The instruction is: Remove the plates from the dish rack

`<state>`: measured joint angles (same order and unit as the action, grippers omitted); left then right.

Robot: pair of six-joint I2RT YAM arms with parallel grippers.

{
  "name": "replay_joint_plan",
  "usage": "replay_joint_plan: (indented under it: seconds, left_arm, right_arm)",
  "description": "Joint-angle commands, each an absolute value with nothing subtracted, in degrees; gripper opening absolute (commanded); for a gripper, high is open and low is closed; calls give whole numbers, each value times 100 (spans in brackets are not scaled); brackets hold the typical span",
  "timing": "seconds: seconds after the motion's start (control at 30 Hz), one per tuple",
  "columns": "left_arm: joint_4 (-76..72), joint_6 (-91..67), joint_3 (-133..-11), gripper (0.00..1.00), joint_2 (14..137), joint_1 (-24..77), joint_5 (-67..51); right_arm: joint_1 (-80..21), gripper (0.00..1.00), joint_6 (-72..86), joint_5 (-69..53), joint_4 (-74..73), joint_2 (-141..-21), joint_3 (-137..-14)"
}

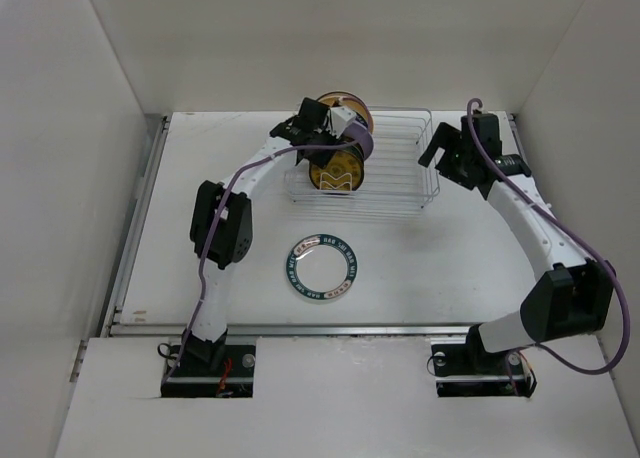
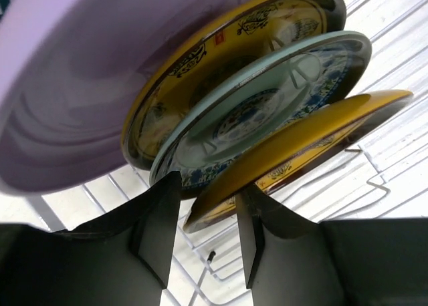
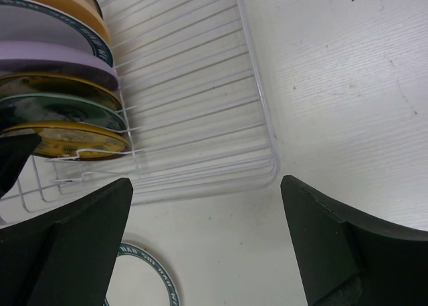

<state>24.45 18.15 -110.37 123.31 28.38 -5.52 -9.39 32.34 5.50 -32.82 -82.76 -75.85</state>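
As left tool (image 2: pixel 206 200) clamps one gold plate (image 2: pixel 314 129), six in rack (image 3: pixel 257 99), right tool (image 3: pixel 206 182) released

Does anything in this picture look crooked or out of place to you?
Only the frontmost gold plate in the dish rack: it leans away from the other plates, its rim between the left gripper's fingers. The teal-rimmed plate lies flat on the table, outside the rack. Nothing looks spilled or broken.
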Motion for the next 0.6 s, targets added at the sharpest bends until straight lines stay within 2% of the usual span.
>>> replay_joint_plan:
  seconds: [0.0,0.1,0.13,0.3,0.57]
  left_arm:
    - [2329,1872,-11382,35,12305,2795,-615]
    - [2407,1872,-11443,35,12418,2742,-799]
    - [2478,1872,-11443,32,12419,2742,-869]
    - [2830,1688,-11575,0,12419,2689,-1063]
    - [3182,1380,-11628,0,11805,2689,-809]
  right_arm:
    - [-932,98,3085,501,-3261,-8016,-7463]
    - [-932,98,3032,449,-3261,-7823,-7348]
    - [-932,98,2963,448,-3261,-7822,-7348]
    - [-932,98,2909,448,-3261,-7770,-7295]
    - [-932,98,2857,9,-3094,-7770,-7295]
